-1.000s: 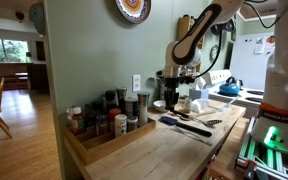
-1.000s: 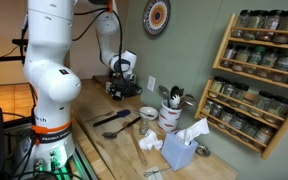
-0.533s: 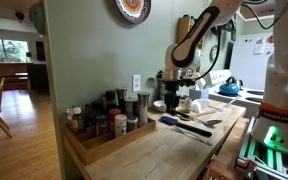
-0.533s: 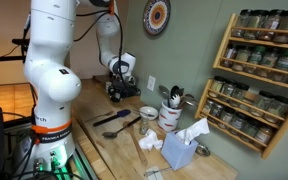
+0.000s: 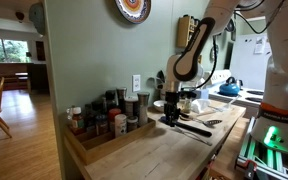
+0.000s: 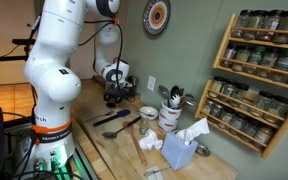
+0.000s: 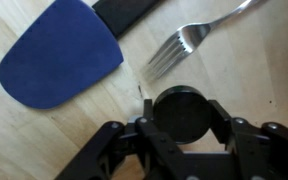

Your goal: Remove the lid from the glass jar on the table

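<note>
Exterior view, arm pose: the arm (image 5: pixel 196 45) drops steeply from above, wrist turned so that the gripper (image 5: pixel 172 110) points straight down, low over the table (image 5: pixel 149 155).
Exterior view, surroundings: dark utensils (image 5: pixel 196 126) lie just beside the gripper; a tray of spice jars (image 5: pixel 102 130) stands close by.
Exterior view, opposite side: the gripper (image 6: pixel 115 96) hangs close above the table (image 6: pixel 94 150) near the wall. The dark utensils (image 6: pixel 115 120) lie on the camera side of it, and a bowl (image 6: pixel 149 113) stands off to one side.
Wrist view, grip: the fingers (image 7: pixel 144 128) are drawn in part way and press on both sides of a round black lid (image 7: pixel 181 110). The lid is held.
Wrist view, governing relation: the lid sits centred under the gripper, flat face up, its axis in line with the gripper's approach.
Wrist view, neighbours: a blue spatula (image 7: pixel 59 58) and a fork (image 7: pixel 184 42) lie beyond the lid, the fork's tines aimed at it but apart.
Glass jar: visible near the bowl in the opposite exterior view. Bare wood shows all round the lid's rim, so the lid is probably already clear of it.
Next move, judged: set the lid down on the bare wood short of the tines.
</note>
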